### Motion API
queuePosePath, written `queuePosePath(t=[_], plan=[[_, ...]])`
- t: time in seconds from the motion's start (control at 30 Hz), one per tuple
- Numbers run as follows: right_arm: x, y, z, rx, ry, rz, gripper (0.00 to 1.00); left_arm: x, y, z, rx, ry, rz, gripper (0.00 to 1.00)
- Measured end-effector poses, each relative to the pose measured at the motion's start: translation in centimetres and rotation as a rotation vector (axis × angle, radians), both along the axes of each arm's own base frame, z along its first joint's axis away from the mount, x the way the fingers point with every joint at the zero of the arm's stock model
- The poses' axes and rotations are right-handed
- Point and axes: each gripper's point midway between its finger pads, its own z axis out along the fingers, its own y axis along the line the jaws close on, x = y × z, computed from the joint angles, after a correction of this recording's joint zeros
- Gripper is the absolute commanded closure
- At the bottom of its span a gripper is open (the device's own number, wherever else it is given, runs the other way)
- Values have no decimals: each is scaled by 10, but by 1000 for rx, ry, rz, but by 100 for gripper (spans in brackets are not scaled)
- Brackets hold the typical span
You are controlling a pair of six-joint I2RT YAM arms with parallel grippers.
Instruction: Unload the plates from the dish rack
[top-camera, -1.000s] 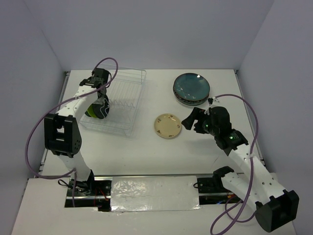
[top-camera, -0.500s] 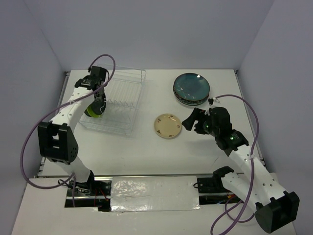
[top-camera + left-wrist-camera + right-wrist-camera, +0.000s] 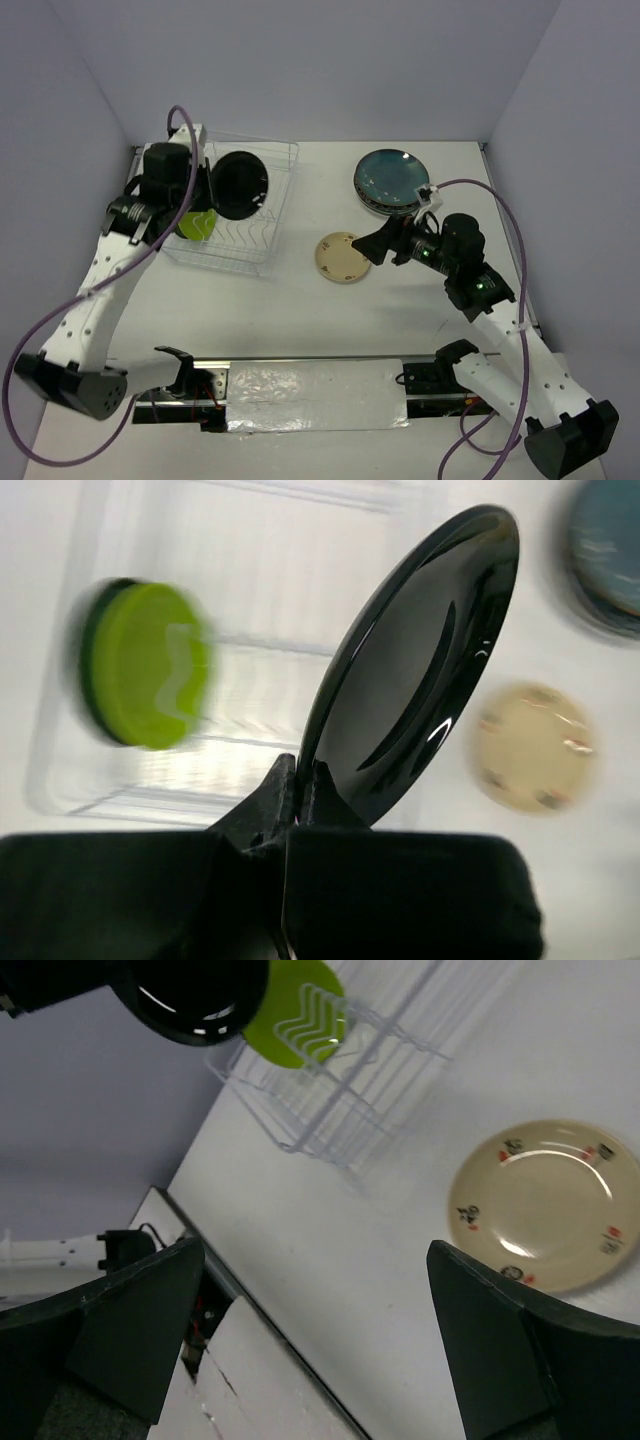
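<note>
My left gripper [image 3: 208, 188] is shut on the rim of a small black plate [image 3: 241, 184], holding it tilted in the air above the dish rack [image 3: 262, 240]. In the left wrist view the two fingers pinch the black plate [image 3: 420, 670] at its lower edge, with the gripper [image 3: 300, 776] just below. A green-backed plate [image 3: 197, 224] still stands upright in the rack's left end. My right gripper [image 3: 376, 246] is open and holds nothing, hovering just right of a cream plate [image 3: 343, 257] that lies flat on the table. A dark teal plate [image 3: 392, 176] tops a stack at the back right.
The right wrist view shows the cream plate [image 3: 535, 1205] past the wide-open gripper [image 3: 315, 1250], with the rack [image 3: 340, 1090] and green plate [image 3: 295, 1010] farther off. A taped strip [image 3: 315, 392] runs along the table's near edge between the arm bases.
The left arm has closed on the black plate and raised it out of the rack, swinging up and right. The right gripper has opened wider and edged left toward the cream plate.
</note>
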Motion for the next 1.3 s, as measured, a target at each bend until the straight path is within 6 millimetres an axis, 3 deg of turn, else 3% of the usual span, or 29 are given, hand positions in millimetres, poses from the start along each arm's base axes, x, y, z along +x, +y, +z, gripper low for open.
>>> queuePosePath(t=[0.1, 0.27, 0.43, 0.57, 0.6, 0.63, 0.73, 0.8, 0.83, 0.93, 0.97, 1.0, 1.03, 1.07, 1.2, 1.3], plan=[[-4, 18, 14, 44, -48, 93, 0, -32, -41, 6, -221, -48, -181, 100], [-7, 49, 20, 58, -46, 206, 0, -75, -99, 12, -538, -61, -437, 100], [-6, 74, 25, 40, -44, 233, 3, -87, -128, 3, -708, -8, -548, 100], [1, 78, 25, 39, -47, 202, 10, -94, -137, -2, -756, 28, -583, 100], [4, 78, 25, 42, -46, 192, 15, -95, -138, -1, -760, 29, -589, 100], [6, 78, 26, 47, -47, 180, 29, -95, -138, -2, -762, 27, -592, 100], [10, 80, 31, 67, -55, 161, 47, -93, -140, -5, -776, 29, -590, 98], [12, 82, 34, 75, -64, 152, 61, -93, -140, -11, -778, 37, -584, 92], [14, 81, 36, 78, -70, 143, 78, -93, -140, -14, -778, 45, -580, 92], [19, 83, 40, 93, -74, 125, 96, -91, -141, -20, -772, 59, -572, 77], [22, 83, 39, 91, -72, 111, 98, -90, -142, -21, -772, 61, -572, 56], [26, 83, 35, 80, -64, 98, 99, -90, -143, -21, -772, 61, -582, 43], [30, 83, 31, 79, -53, 89, 99, -91, -144, -21, -773, 66, -588, 13], [35, 83, 27, 75, -44, 72, 100, -92, -144, -23, -769, 71, -593, 1], [51, 74, 10, 58, 26, -32, 100, -85, -135, -38, -714, 123, -493, 0], [70, 52, -5, 50, 93, -163, 100, -66, -106, -40, -579, 115, -311, 1]])
